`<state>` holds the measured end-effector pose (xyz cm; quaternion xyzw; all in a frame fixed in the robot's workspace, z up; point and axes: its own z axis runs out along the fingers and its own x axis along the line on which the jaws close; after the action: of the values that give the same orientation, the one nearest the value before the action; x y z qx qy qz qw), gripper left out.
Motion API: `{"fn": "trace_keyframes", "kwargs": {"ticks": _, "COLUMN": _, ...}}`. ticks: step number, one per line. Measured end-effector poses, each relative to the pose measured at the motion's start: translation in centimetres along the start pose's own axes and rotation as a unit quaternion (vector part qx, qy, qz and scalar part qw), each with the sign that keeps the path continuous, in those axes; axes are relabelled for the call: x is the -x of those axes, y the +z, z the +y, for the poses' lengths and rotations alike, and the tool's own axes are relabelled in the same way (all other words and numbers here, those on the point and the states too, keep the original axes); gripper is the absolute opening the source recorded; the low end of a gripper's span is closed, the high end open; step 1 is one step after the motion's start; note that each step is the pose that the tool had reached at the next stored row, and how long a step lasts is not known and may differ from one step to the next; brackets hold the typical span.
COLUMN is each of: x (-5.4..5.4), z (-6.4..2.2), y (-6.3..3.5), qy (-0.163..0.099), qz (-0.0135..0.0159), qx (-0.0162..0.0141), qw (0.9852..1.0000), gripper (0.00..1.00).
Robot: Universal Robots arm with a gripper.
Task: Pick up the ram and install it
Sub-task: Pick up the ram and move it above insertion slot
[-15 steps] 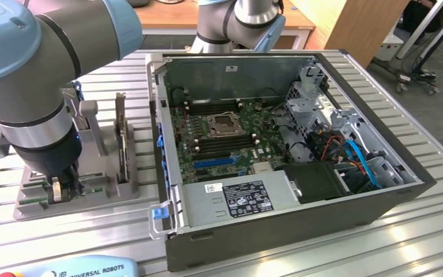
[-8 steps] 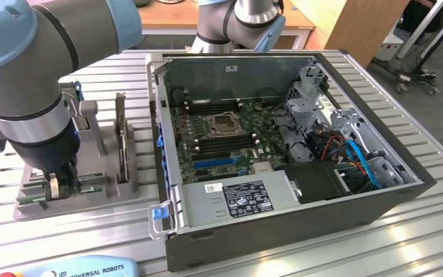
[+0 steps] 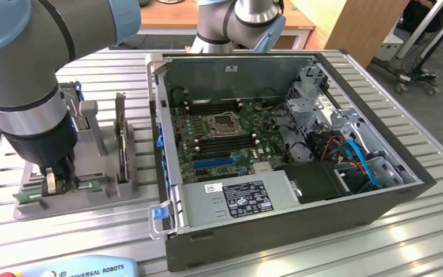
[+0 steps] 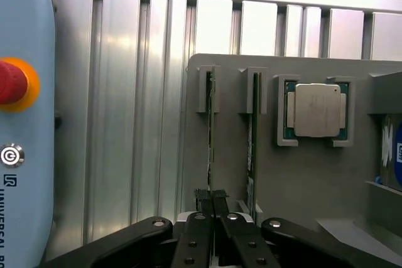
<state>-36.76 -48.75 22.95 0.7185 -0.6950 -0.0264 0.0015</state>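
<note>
The gripper pinches the ram, which stands edge-up in the grey holder. A second stick stands just beside it.

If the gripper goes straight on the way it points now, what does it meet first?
The ram, standing on edge in the grey holder. The gripper looks shut on its near end, though depth is unclear.

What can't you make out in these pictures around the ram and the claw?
The ram: wrist view, seen edge-on, so its chips and label are hidden.
The claw on the ram: exterior view, the arm blocks the contact.
The hard drive: wrist view, cut off by the picture's edge.
The memory slots: exterior view, too small to read their latches.
</note>
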Motion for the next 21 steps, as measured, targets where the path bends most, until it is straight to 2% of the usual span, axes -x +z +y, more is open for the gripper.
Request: {"fn": "trace_keyframes", "kwargs": {"ticks": 21, "x": 0.2, "z": 0.17, "y": -4.27, "qy": 0.001, "qz": -0.0001, "qx": -0.0001, "qw": 1.0000, "gripper": 0.12}}
